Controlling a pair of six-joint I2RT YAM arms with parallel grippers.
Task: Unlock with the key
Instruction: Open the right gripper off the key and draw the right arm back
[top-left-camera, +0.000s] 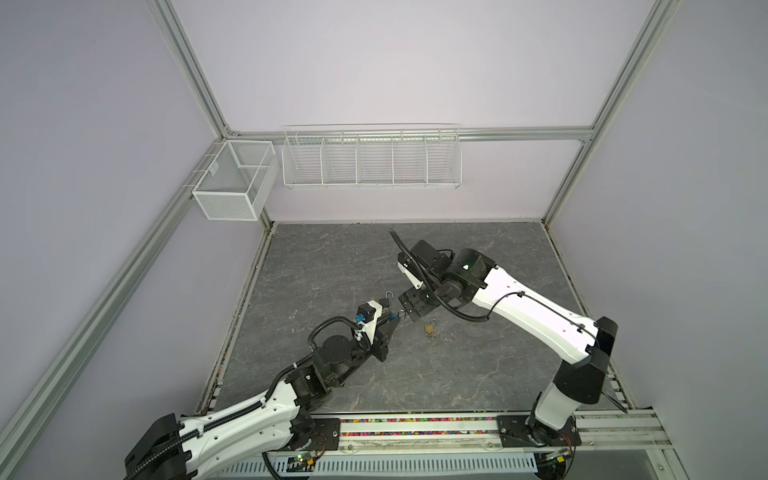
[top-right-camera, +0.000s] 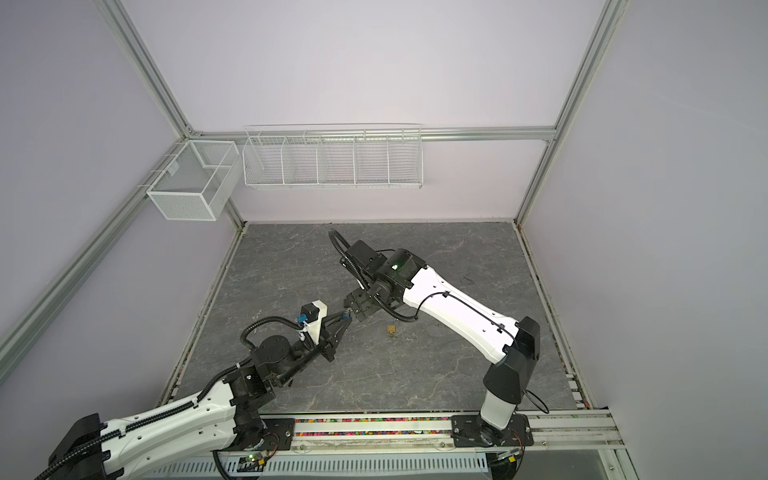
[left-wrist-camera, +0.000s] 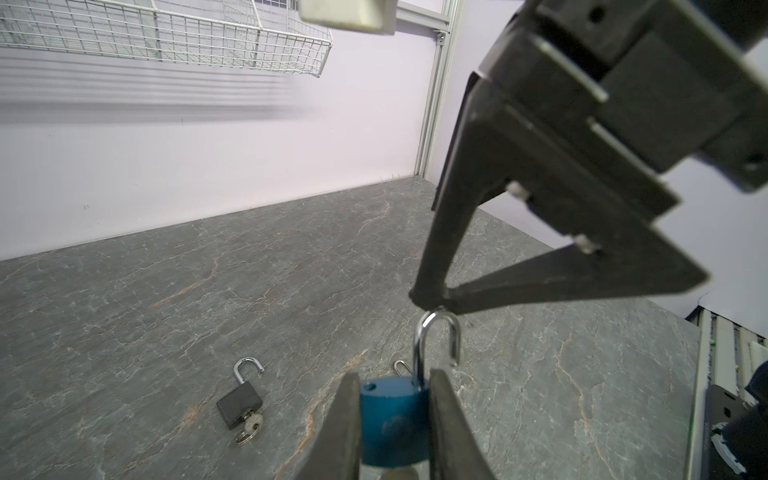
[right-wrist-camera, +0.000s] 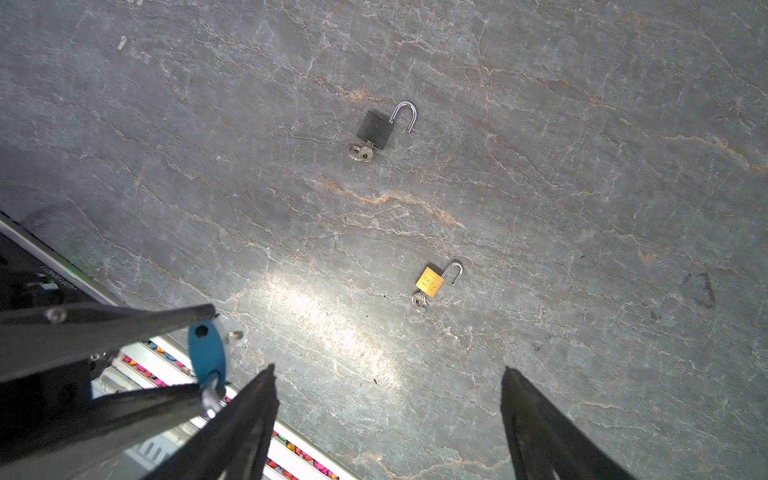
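Left gripper (left-wrist-camera: 392, 378) clamped on blue padlock (left-wrist-camera: 392, 419) body flats, off table (right-wrist-camera: 582, 166), near brass padlock (right-wrist-camera: 430, 282), left-arm side. Shackle (left-wrist-camera: 417, 353) free end out, looks unlocked. Likely small, rigid, dense, with slick paint: hold body flats, not swivelling shackle. Right gripper (right-wrist-camera: 387, 370) jaws apart, one fingertip (left-wrist-camera: 424, 291) at shackle. Black padlock (right-wrist-camera: 375, 129) near brass padlock.

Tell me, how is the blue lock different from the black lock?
The blue lock is squeezed in the left pincer, off the table; the black lock lies flat on it. The black lock has a key stuck in; the blue lock's keyhole is hidden. Both are popped open.
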